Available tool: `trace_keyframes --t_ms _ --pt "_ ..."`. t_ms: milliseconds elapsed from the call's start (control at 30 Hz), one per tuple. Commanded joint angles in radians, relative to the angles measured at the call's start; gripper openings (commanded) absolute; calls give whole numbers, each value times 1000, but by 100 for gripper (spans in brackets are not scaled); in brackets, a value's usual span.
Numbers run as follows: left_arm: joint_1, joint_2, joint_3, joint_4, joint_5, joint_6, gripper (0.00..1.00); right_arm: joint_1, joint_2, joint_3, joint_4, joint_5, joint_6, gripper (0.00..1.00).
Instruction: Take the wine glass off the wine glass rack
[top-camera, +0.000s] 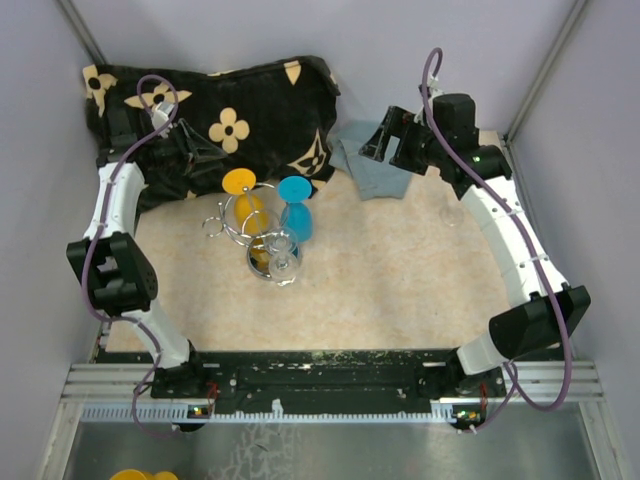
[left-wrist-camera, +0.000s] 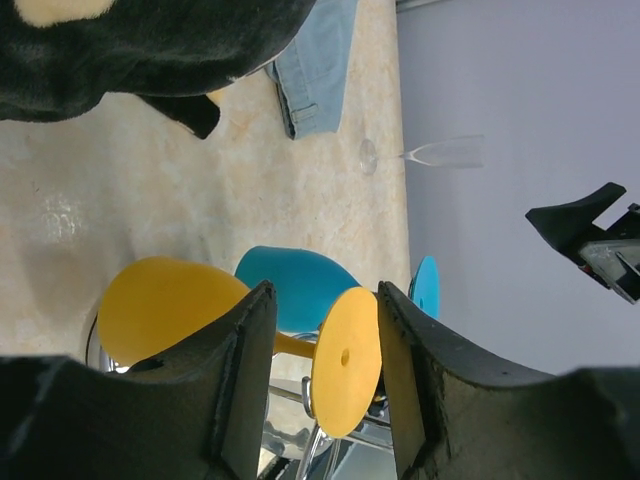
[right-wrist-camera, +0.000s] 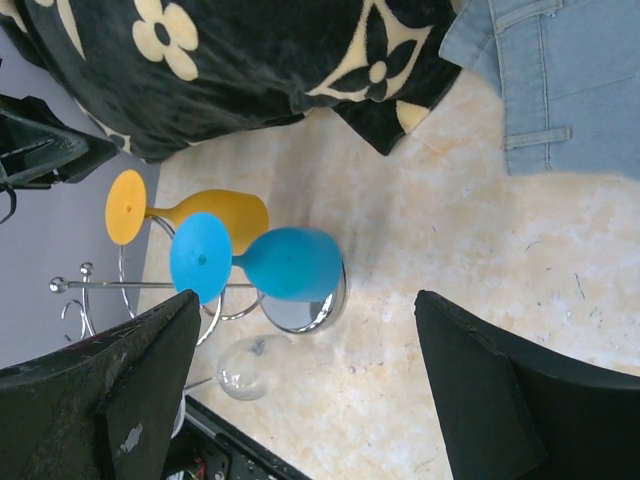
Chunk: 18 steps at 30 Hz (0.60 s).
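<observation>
The chrome wine glass rack (top-camera: 228, 225) stands left of the table's middle on its shiny round base (right-wrist-camera: 300, 312). A yellow wine glass (top-camera: 247, 205), a blue wine glass (top-camera: 297, 218) and a clear wine glass (top-camera: 284, 258) hang on it upside down. My left gripper (top-camera: 193, 150) is open and empty, behind and left of the rack. In the left wrist view the yellow glass's foot (left-wrist-camera: 345, 360) shows between the open fingers, just beyond my left gripper (left-wrist-camera: 322, 300). My right gripper (top-camera: 385, 148) is open and empty, well off to the rack's right (right-wrist-camera: 308, 305).
A black cloth with cream flowers (top-camera: 230, 100) lies at the back left. A folded denim cloth (top-camera: 372, 168) lies at the back middle. Another clear glass (left-wrist-camera: 445, 152) lies near the right wall. Grey walls close in both sides.
</observation>
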Motion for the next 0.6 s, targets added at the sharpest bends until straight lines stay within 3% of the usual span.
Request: trace_keyframes --t_ms 0,567 --pt "1 25 58 -62 54 65 50 7 -51 6 46 9 -4 88" --pt "-7 85 135 -267 146 261 48 7 -42 -8 58 14 -20 89"
